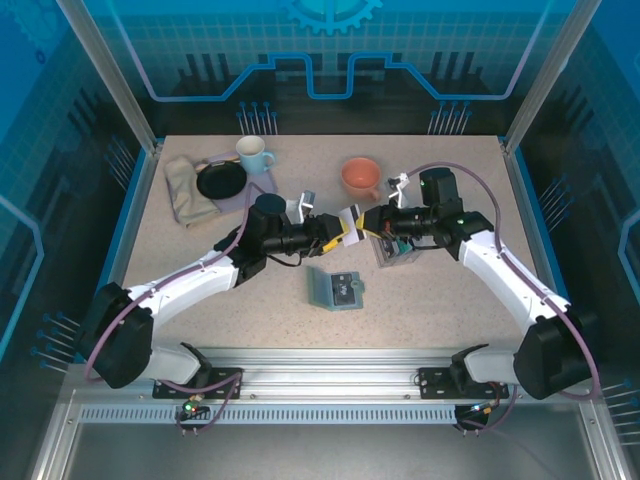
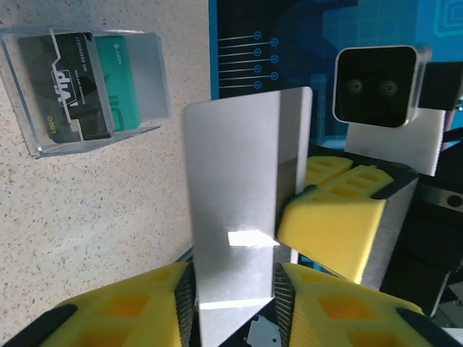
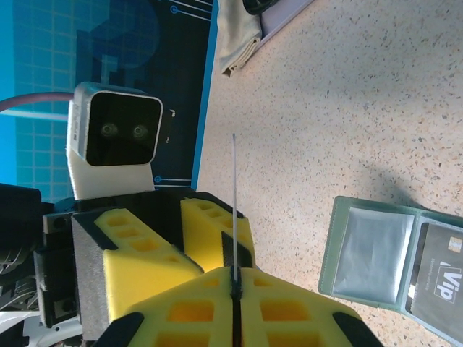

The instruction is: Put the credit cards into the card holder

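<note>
A silvery credit card [image 2: 235, 181] hangs in the air between both arms above the middle of the table. My left gripper [image 2: 233, 289] is closing on its two side edges. My right gripper [image 3: 234, 278] is shut on the same card [image 3: 234, 195], seen edge-on there. In the top view the left gripper [image 1: 333, 230] and right gripper [image 1: 368, 224] meet tip to tip. The grey-green card holder [image 1: 337, 288] lies open on the table in front of them. A dark card [image 3: 439, 278] sits in one pocket of the holder [image 3: 372, 249].
A clear plastic box [image 2: 87, 90] holding a dark card and a teal card stands under the right arm [image 1: 397, 250]. At the back are a beige cloth [image 1: 186, 190], a black dish [image 1: 221, 181], a pale mug [image 1: 254, 154] and an orange cup [image 1: 361, 176].
</note>
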